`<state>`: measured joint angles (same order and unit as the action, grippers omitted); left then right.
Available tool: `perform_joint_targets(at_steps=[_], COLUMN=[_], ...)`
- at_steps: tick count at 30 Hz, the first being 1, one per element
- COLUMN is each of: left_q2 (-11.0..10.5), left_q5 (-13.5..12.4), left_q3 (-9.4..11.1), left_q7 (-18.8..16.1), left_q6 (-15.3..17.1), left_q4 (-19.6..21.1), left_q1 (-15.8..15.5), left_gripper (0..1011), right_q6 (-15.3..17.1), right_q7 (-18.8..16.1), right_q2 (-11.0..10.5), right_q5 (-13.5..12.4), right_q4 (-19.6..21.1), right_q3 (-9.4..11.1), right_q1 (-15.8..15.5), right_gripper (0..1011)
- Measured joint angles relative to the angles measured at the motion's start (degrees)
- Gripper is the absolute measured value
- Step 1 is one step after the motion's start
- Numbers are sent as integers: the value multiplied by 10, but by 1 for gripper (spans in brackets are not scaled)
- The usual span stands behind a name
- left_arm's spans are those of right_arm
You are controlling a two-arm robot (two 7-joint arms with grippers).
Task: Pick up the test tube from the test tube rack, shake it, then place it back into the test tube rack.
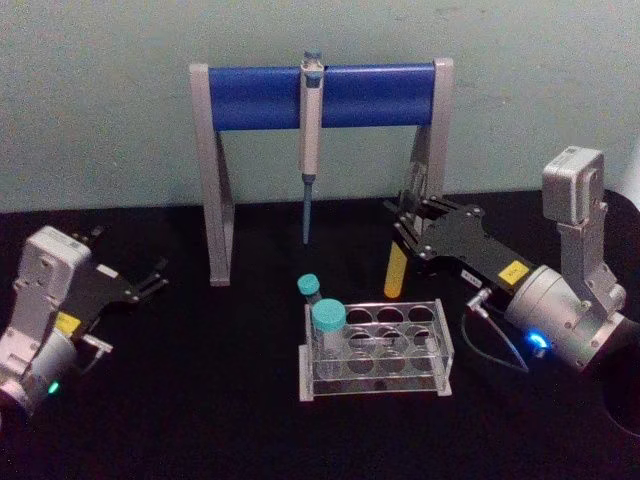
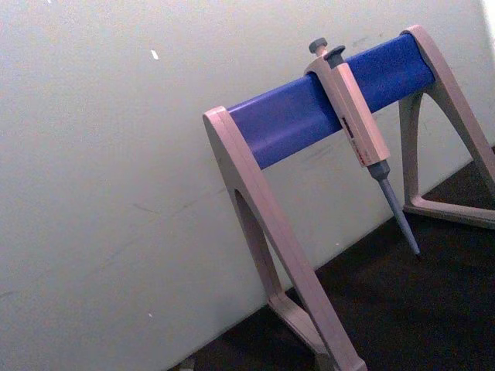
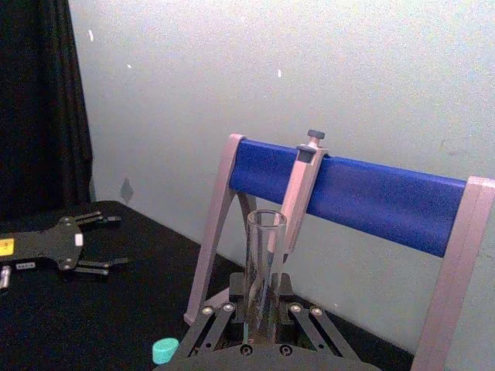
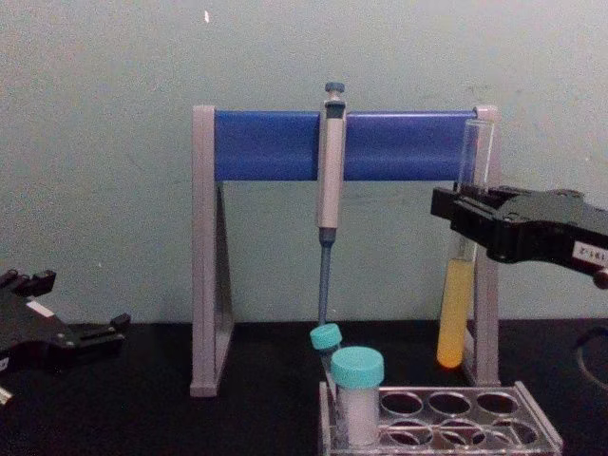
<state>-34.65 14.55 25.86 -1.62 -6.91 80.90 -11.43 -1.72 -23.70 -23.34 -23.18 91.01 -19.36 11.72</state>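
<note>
The test tube (image 4: 456, 318), its lower part filled with yellow-orange liquid, hangs upright in the air just behind the right end of the test tube rack (image 4: 534, 420), its base clear of the holes. The right gripper (image 4: 465, 214) reaches in from the right and grasps the glass above the liquid line, fingers clenched on either side of it; the right wrist view looks up along the open mouth of the tube (image 3: 265, 255) between them. The pick-up looks done. Whether the shake has begun cannot be told from this moment, and the return to the rack is left to do. Two teal-capped vials (image 1: 328, 320) stand at the rack's left end, the other holes unfilled.

The left gripper (image 1: 150, 280) rests idle well apart on the left, its fingers released and spread, holding nothing.

Behind the rack stands a grey-legged pipette stand (image 1: 260, 97) with a blue crossbar, a single pipette (image 1: 311, 150) hanging from its middle. Everything sits on a black table (image 1: 200, 410) set against a pale, lightly scuffed wall (image 1: 100, 100); a dark curtain (image 3: 39, 116) hangs at the room's left side.
</note>
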Motion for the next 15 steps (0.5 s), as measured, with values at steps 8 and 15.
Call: perform_joint_targets(at_steps=[8, 15], left_q2=[0, 0], left_q5=[0, 0], left_q3=[0, 0], left_q7=[0, 0], left_q6=[0, 0], left_q4=[0, 0], left_q1=[0, 0], left_gripper=[1001, 1001], right_q6=[1, 8], right_q7=[7, 13], right_q2=[-9, -27], right_q5=[7, 12], right_q4=[9, 37], right_q3=[10, 25], right_q1=[-9, -35], right_gripper=[235, 235])
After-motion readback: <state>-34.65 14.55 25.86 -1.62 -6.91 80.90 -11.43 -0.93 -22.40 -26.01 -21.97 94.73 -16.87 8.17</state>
